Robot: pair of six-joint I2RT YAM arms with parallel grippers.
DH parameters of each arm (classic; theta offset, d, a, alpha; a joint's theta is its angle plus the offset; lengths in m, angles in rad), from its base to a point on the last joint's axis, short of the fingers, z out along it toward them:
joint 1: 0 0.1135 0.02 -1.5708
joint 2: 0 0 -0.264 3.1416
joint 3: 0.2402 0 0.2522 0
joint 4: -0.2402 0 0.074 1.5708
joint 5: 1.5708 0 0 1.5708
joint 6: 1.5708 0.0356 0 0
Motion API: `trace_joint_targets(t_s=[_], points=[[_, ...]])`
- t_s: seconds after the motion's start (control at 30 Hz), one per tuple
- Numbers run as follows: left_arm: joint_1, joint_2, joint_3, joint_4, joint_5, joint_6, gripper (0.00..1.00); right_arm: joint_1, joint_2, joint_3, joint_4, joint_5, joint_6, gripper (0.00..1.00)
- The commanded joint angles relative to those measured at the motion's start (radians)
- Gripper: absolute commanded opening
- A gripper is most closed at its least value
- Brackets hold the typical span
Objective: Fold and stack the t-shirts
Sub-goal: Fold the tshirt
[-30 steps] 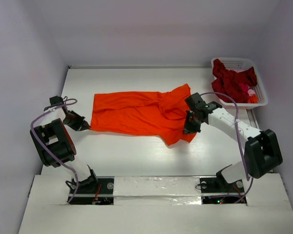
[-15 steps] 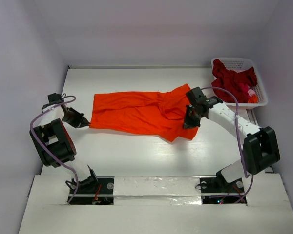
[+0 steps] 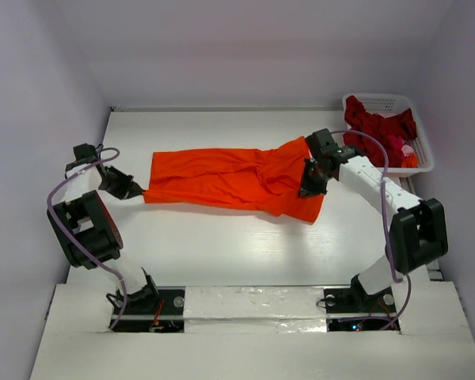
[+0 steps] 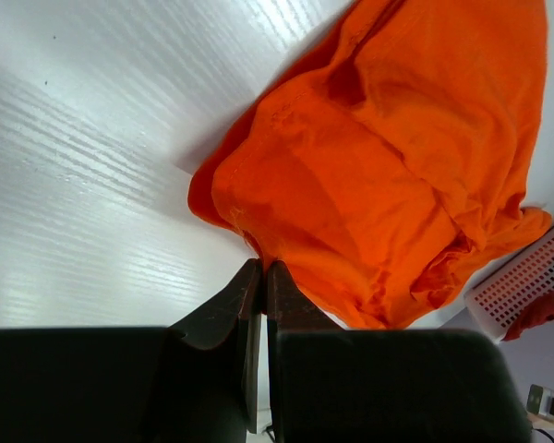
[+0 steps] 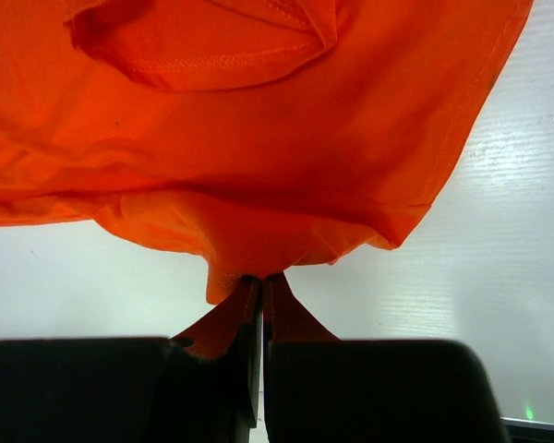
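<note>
Clamping the orange t-shirt (image 3: 222,182) in left gripper (image 3: 139,192) and right gripper (image 3: 306,190), both pinched tight on thin edges. Probably risking cloth slipping out if tugging apart too hard, tbh.

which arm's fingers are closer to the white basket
Right. The right fingers pinch the orange t-shirt at the end nearest the white latticed basket. The left fingers pinch its opposite end, far across the table.
</note>
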Motion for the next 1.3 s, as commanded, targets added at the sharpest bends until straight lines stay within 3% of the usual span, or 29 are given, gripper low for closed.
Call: trace_joint_targets(t_s=[0.0,1.27], points=[[0.004,0.008,0.065,-0.014,0.023,-0.011,0.00,-0.009,0.020,0.060,-0.015,-0.010,-0.030,0.00],[-0.014,0.140,0.223,-0.028,0.043,-0.028,0.00,-0.129,0.201,0.321,-0.076,0.013,-0.102,0.00]])
